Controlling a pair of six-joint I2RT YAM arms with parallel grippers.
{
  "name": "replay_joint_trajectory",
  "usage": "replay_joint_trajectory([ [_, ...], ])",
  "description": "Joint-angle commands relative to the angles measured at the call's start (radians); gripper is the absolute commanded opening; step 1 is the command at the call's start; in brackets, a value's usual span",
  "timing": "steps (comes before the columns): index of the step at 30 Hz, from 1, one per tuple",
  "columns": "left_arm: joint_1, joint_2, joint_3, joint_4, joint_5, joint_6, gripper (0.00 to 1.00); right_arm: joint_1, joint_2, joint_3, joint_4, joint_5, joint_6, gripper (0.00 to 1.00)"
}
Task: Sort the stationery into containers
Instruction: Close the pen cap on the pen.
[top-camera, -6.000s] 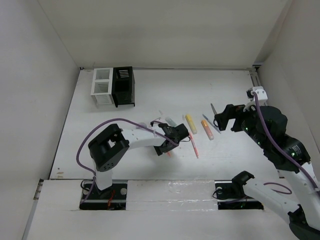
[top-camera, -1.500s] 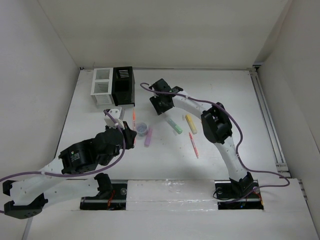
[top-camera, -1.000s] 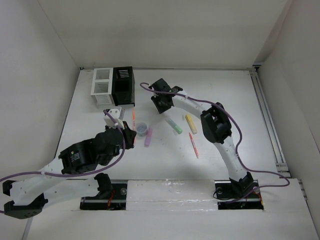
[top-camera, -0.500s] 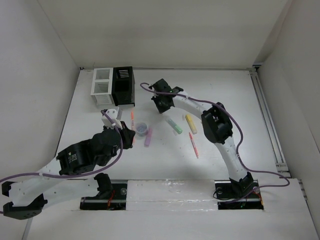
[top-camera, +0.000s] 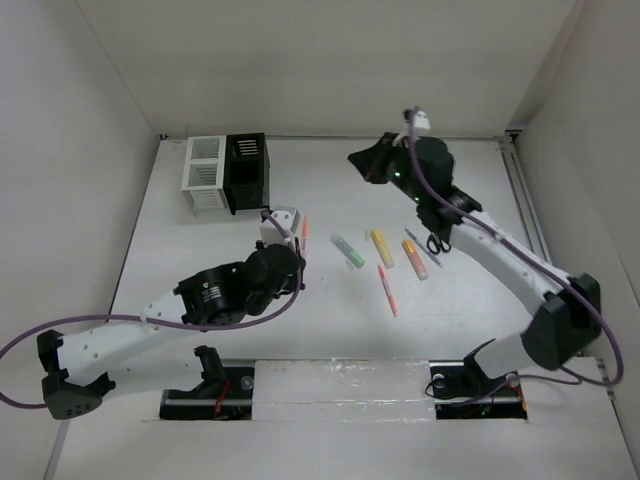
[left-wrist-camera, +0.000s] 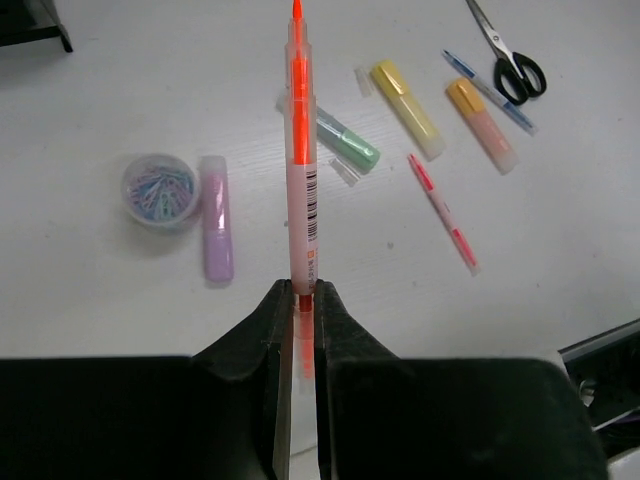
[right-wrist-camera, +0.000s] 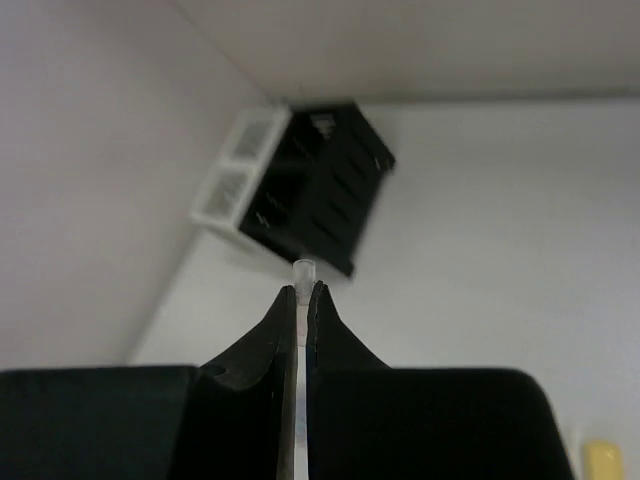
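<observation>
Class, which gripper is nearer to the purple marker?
Left. The left gripper, shut on the orange pen, hangs close beside the purple marker; the right gripper, pinching a thin whitish item, is far off near the table's back.

Right wrist view: black organiser box (right-wrist-camera: 325, 190) and white organiser box (right-wrist-camera: 240, 175) are blurred, slats barely readable. Right hand (right-wrist-camera: 302, 295) pinches a pale stub (right-wrist-camera: 303, 270). Only its tip clears the fingers; the rest is hidden, kind unclear. Yellow marker (right-wrist-camera: 601, 461) is cut by the bottom edge.

Left wrist view: lower end of orange pen (left-wrist-camera: 300, 150) is buried between the fingers of left hand (left-wrist-camera: 297, 300). Scissors (left-wrist-camera: 510, 60) have their blade tips cut by the top edge. Of the black organiser box only a corner shows, top left.

Top view: paperclip tub (left-wrist-camera: 158, 190) and purple marker (left-wrist-camera: 217, 230) are hidden under left arm (top-camera: 230, 290).
</observation>
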Motion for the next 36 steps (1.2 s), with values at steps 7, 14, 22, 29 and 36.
replay_joint_trajectory([
  [7, 0.005, -0.013, -0.019, 0.287, 0.180, 0.098, 0.00, -0.085, -0.302, -0.262, 0.395, -0.023, 0.390, 0.00],
  [14, 0.005, -0.111, -0.085, 0.403, 0.321, 0.176, 0.00, -0.065, -0.437, -0.428, 0.567, -0.080, 0.522, 0.00],
  [22, 0.005, -0.114, -0.074, 0.404, 0.374, 0.176, 0.00, 0.030, -0.413, -0.419, 0.593, -0.174, 0.511, 0.00],
  [29, 0.005, -0.114, -0.065, 0.404, 0.365, 0.176, 0.00, 0.105, -0.413, -0.419, 0.605, -0.183, 0.461, 0.00],
  [36, 0.005, -0.105, -0.056, 0.404, 0.346, 0.176, 0.00, 0.115, -0.413, -0.449, 0.605, -0.172, 0.401, 0.00],
])
